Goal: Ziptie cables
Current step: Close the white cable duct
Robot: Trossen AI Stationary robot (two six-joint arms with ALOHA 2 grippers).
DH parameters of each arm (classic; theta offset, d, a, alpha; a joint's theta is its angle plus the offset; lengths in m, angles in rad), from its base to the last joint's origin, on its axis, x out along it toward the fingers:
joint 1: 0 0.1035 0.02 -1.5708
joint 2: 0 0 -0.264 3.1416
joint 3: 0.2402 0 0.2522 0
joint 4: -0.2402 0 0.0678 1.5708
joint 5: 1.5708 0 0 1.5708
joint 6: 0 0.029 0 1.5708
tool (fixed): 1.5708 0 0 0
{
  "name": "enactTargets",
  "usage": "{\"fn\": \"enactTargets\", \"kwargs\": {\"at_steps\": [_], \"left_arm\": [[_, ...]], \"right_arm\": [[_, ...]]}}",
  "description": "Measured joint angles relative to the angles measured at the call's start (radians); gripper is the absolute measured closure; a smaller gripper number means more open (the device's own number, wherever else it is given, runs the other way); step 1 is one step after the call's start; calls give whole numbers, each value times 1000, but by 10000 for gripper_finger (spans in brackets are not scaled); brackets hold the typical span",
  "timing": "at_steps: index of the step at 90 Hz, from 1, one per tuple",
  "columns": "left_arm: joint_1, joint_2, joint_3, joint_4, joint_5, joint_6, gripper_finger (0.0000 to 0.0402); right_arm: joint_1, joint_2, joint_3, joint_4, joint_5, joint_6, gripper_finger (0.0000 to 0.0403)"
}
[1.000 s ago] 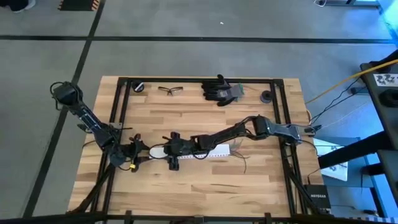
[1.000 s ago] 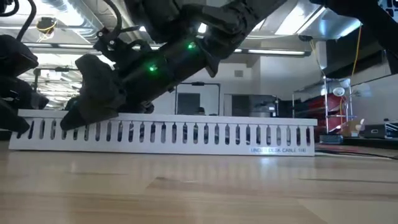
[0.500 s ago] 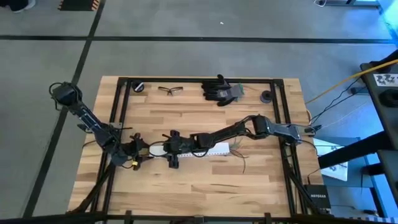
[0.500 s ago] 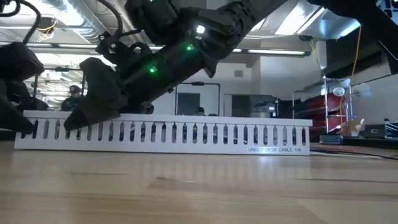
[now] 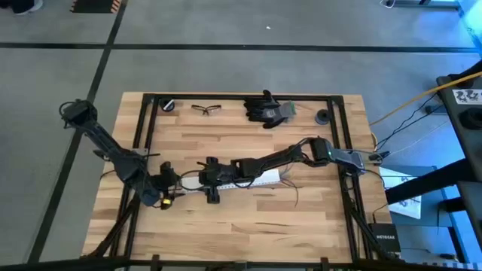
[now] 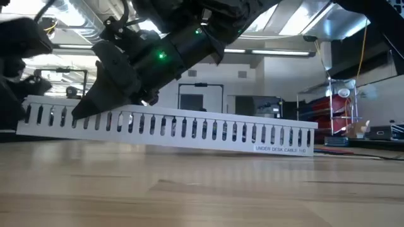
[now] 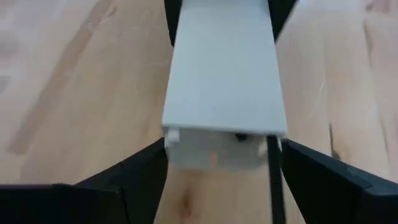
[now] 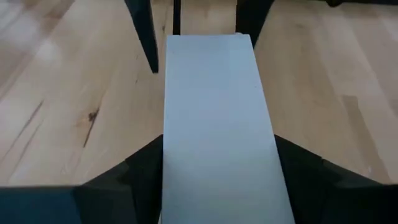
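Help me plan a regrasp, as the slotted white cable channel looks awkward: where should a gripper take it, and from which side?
Across its narrow width, coming from above, probably near an end. The cable channel is long and thin with flat, slotted side walls, so fingers can straddle it. Both the left gripper and right gripper already straddle it this way.

White channel strip end now raised.

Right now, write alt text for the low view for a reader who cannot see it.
A long white slotted cable channel lies tilted across the wooden table, its left end lifted and its right end resting on the wood. A dark robot arm with green lights reaches down from above, and its gripper sits at the raised end. Behind is a workshop room with ceiling lights.
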Motion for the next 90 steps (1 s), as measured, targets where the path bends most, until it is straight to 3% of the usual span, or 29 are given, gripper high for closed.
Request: {"fn": "enactTargets", "kwargs": {"at_steps": [17,41,75,90], "left_arm": [[-116,-2,-3,-50,-135,-130,121],[-291,-2,-87,11,-384,-328,122],[-300,1,-163,90,-405,-340,122],[-248,20,-217,218,-410,-312,122]], "right_arm": [[-2,-11,-6,-29,8,3,178],[-2,-11,-37,-20,-2,23,178],[8,-19,-102,20,-29,51,178],[1,-18,-104,44,-28,32,178]]}}
